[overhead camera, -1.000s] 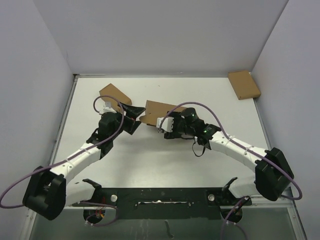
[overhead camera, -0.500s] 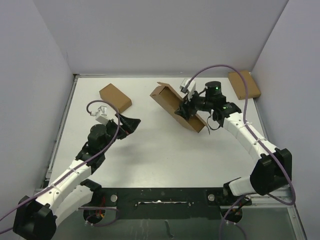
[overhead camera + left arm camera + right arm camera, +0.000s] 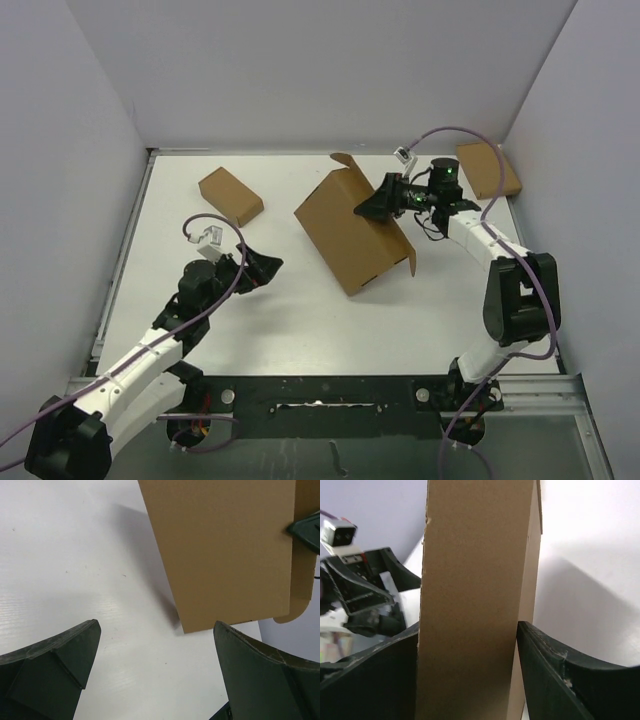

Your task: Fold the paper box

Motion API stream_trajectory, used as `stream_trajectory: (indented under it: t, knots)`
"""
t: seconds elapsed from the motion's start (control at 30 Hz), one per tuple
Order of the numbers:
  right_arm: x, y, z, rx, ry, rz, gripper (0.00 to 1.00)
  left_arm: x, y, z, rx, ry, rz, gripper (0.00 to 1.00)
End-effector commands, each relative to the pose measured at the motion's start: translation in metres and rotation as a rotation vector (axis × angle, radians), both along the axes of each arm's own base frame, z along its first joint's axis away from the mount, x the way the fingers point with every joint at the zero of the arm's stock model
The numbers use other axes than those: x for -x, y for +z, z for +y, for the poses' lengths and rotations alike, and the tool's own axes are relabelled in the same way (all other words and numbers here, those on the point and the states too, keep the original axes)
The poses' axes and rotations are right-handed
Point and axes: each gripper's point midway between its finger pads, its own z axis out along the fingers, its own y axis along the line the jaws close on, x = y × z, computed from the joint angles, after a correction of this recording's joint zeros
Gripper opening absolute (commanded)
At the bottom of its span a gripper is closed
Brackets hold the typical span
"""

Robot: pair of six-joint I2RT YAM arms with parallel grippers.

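Note:
The paper box (image 3: pixel 352 230) is a large brown cardboard piece held up on the table's middle, tilted, with a small flap at its top and a tab at its lower right. My right gripper (image 3: pixel 385 198) is shut on its upper right edge; in the right wrist view the cardboard (image 3: pixel 475 600) fills the gap between both fingers. My left gripper (image 3: pixel 262 266) is open and empty, left of the box and apart from it. The left wrist view shows the box's flat face (image 3: pixel 220 550) ahead, above the white table.
A small ready-made brown box (image 3: pixel 230 195) lies at the back left. Another flat brown box (image 3: pixel 488 168) lies at the back right corner beside the wall. Grey walls enclose the table on three sides.
The right gripper has carried the box from the centre toward the back right and swung it up, so its broad face now shows. The left arm has pulled back toward the near left, gripper open.

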Motion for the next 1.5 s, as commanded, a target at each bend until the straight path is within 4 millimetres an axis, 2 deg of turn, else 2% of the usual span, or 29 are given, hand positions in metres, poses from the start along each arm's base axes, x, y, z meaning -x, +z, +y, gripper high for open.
stream_trajectory:
  t: [0.0, 0.2, 0.33, 0.43, 0.6, 0.77, 1.0, 1.07, 1.17, 1.27, 1.37, 1.47]
  knots:
    - [0.009, 0.003, 0.004, -0.177, 0.026, 0.188, 0.46, 0.003, 0.017, -0.002, 0.018, -0.023, -0.070, 0.98]
    - [0.003, -0.048, 0.001, -0.195, -0.021, 0.335, 0.47, 0.002, 0.012, -0.006, 0.027, -0.032, -0.045, 0.98]
    - [0.003, -0.079, 0.001, -0.166, -0.024, 0.368, 0.50, 0.000, 0.003, -0.013, 0.040, -0.051, -0.002, 0.97]
    - [0.005, -0.099, -0.001, -0.106, -0.016, 0.351, 0.57, -0.001, -0.002, -0.019, 0.054, -0.065, 0.030, 0.97]
    - [0.011, -0.126, -0.011, 0.045, 0.012, 0.321, 0.76, 0.001, -0.016, -0.029, 0.056, -0.077, 0.098, 0.96]
    - [0.013, -0.136, -0.037, 0.247, 0.023, 0.232, 0.92, 0.002, -0.025, -0.031, 0.030, -0.056, 0.129, 0.97]
    - [-0.005, -0.120, -0.093, 0.489, -0.040, -0.014, 0.96, 0.003, -0.026, -0.027, 0.003, -0.042, 0.121, 0.97]
    - [-0.004, -0.111, -0.099, 0.525, -0.036, -0.086, 0.96, 0.004, -0.026, -0.026, -0.004, -0.041, 0.118, 0.96]
    - [0.004, -0.101, -0.101, 0.540, -0.007, -0.166, 0.90, 0.004, -0.024, -0.028, -0.006, -0.048, 0.116, 0.96]
    - [0.014, -0.103, -0.100, 0.549, 0.027, -0.173, 0.66, 0.003, -0.025, -0.034, -0.014, -0.069, 0.125, 0.95]
    - [0.021, -0.117, -0.102, 0.567, 0.066, -0.128, 0.36, 0.003, -0.025, -0.045, -0.042, -0.099, 0.129, 0.94]
    - [0.027, -0.129, -0.102, 0.586, 0.106, -0.091, 0.21, 0.002, -0.029, -0.054, -0.095, -0.113, 0.135, 0.93]
